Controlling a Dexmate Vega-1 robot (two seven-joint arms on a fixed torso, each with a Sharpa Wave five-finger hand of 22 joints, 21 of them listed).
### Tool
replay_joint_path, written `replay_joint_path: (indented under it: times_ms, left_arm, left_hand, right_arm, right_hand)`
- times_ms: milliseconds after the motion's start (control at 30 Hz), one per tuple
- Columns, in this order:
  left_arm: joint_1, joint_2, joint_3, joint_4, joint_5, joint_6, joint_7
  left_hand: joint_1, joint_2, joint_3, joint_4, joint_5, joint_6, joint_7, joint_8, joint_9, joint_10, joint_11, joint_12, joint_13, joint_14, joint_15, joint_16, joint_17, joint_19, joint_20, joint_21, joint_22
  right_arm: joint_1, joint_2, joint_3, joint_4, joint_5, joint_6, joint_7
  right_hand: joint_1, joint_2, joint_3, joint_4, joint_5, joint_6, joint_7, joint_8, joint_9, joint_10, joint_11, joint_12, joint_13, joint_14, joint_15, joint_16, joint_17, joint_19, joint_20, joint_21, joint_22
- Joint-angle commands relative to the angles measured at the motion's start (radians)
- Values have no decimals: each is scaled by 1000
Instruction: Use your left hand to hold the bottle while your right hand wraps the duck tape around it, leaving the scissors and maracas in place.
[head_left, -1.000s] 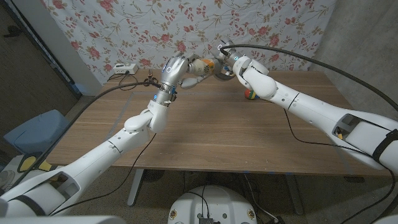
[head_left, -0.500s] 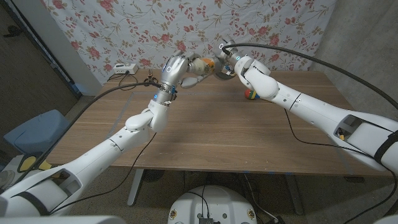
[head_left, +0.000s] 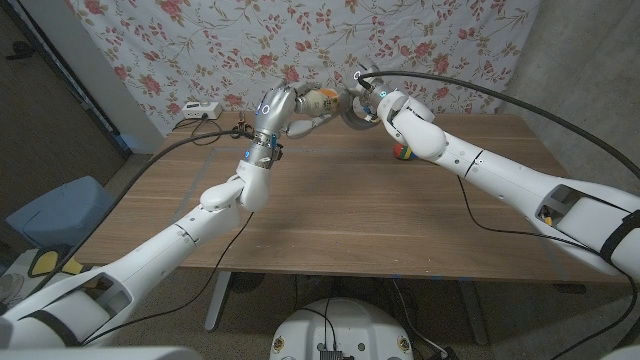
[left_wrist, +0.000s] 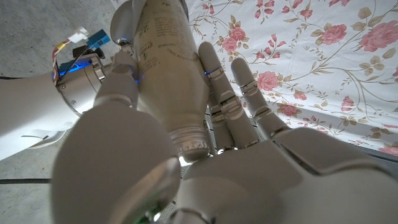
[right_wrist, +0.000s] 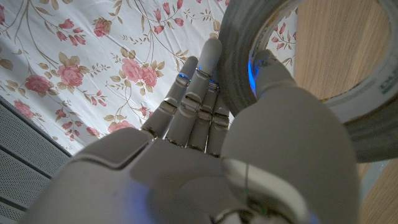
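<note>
My left hand (head_left: 274, 108) is raised over the table's far side and grips a pale bottle (head_left: 318, 102) with an orange band, which lies sideways and points toward my right hand. In the left wrist view the bottle (left_wrist: 166, 68) sits between the thumb and fingers of the left hand (left_wrist: 211, 168). My right hand (head_left: 376, 100) holds a grey roll of duct tape (head_left: 354, 110) close to the bottle's end. The thumb is hooked through the roll (right_wrist: 348, 118) in the right hand (right_wrist: 249, 162). The colourful maracas (head_left: 402, 152) lie under my right forearm. Dark scissors (head_left: 240, 129) lie behind my left wrist.
A white power strip (head_left: 200, 110) sits at the table's far left corner with a cable running off it. A floral cloth hangs behind the wooden table (head_left: 330, 220). A blue bin (head_left: 55, 205) stands on the floor to the left.
My left hand has turned a little and lifted the bottle slightly, drawing its end away from the right hand. The right hand has barely moved.
</note>
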Motion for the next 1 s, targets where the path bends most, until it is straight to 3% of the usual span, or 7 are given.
replay_joint_path:
  times_ms: [33, 67, 167, 300, 400, 667, 1000]
  left_arm:
    - [17, -3, -20, 6, -64, -15, -32]
    - [20, 4, -24, -2, -81, -18, -58]
    - [34, 27, -39, -43, -131, -6, -156]
    - [47, 43, -54, -77, -170, 20, -248]
    - [52, 46, -61, -80, -186, 24, -276]
    - [48, 39, -69, -64, -200, 8, -296]
    - [59, 42, -111, -65, -351, -6, -415]
  left_hand:
    - [-83, 113, -1, 55, 9, -125, -17, -68, -15, -122, -85, -114, -41, -237, -8, -77, -51, -134, 51, -69, 1]
    - [-114, 104, -12, 64, 9, -157, -26, -79, -17, -161, -70, -143, -50, -295, 0, -91, -67, -176, 70, -95, 0]
    - [-235, 70, -62, 91, 15, -338, -38, -97, -26, -317, -26, -235, -71, -538, 88, -104, -127, -334, 162, -201, 0]
    - [-309, 59, -90, 105, 20, -503, -48, -105, -33, -474, 9, -271, -80, -700, 147, -103, -175, -411, 198, -275, 3]
    - [-325, 60, -95, 105, 23, -555, -47, -101, -35, -546, 26, -275, -86, -757, 172, -101, -194, -426, 200, -300, 3]
    - [-346, 61, -102, 106, 23, -613, -55, -101, -37, -626, 41, -277, -95, -815, 197, -100, -214, -443, 201, -328, 4]
    - [-404, 64, -124, 120, 21, -689, -59, -98, -40, -725, 66, -268, -118, -953, 260, -99, -246, -525, 204, -402, 5]
  right_arm:
    - [5, 6, 5, 5, 10, -16, 11]
    - [5, 5, 6, 6, 9, -18, 10]
    - [7, 6, 7, 12, 8, -25, 10]
    - [8, 8, 13, 23, 14, -38, 7]
    - [11, 8, 15, 31, 17, -47, 4]
    - [15, 14, 15, 46, 22, -71, -11]
    - [-32, 3, 30, 11, 55, -114, -19]
  right_hand:
    - [133, 127, 23, 11, 9, 129, -107, 9, 3, 128, -94, 2, 145, 35, -69, -4, 4, -8, -6, 7, 1]
    - [133, 126, 22, 11, 9, 129, -106, 8, 3, 127, -94, 2, 147, 35, -69, -4, 5, -8, -6, 8, 1]
    - [132, 126, 22, 11, 9, 130, -107, 8, 4, 127, -96, 1, 147, 35, -69, -7, 6, -8, -6, 11, 1]
    - [134, 127, 22, 11, 10, 130, -107, 7, 3, 127, -96, 0, 147, 37, -70, -10, 6, -11, -6, 15, 0]
    - [133, 126, 20, 11, 10, 131, -108, 7, 3, 129, -94, -1, 146, 39, -69, -12, 7, -11, -6, 18, 0]
    - [134, 127, 20, 11, 11, 133, -106, 6, 6, 131, -93, -3, 148, 39, -69, -19, 10, -14, -6, 25, -1]
    - [135, 126, 20, 11, 13, 132, -107, 4, 7, 129, -90, -6, 152, 42, -69, -27, 14, -17, -4, 36, -2]
